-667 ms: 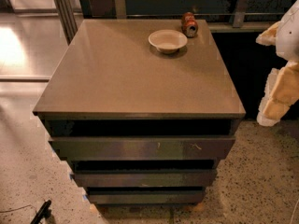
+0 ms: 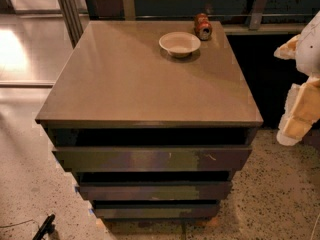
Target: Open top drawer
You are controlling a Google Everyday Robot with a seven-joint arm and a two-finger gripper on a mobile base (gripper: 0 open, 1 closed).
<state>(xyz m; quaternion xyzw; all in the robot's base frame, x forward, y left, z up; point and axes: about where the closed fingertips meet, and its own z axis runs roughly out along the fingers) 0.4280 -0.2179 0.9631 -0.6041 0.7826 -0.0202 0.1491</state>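
Note:
The top drawer (image 2: 152, 159) is the widest of three dark grey-brown, handle-less fronts under the brown cabinet top (image 2: 145, 84). It has a pale scratch near its right end and a dark gap above it. Two narrower-looking fronts sit below it (image 2: 154, 190) (image 2: 155, 211). My gripper (image 2: 299, 119), white and pale yellow, hangs at the right edge of the view. It is beside the cabinet's right side, above the floor, apart from the drawer front.
A pale bowl (image 2: 179, 43) and a red-brown can (image 2: 202, 26) stand at the back right of the cabinet top. A black object (image 2: 44, 228) lies on the speckled floor at the lower left. A metal post (image 2: 69, 9) and a railing stand behind.

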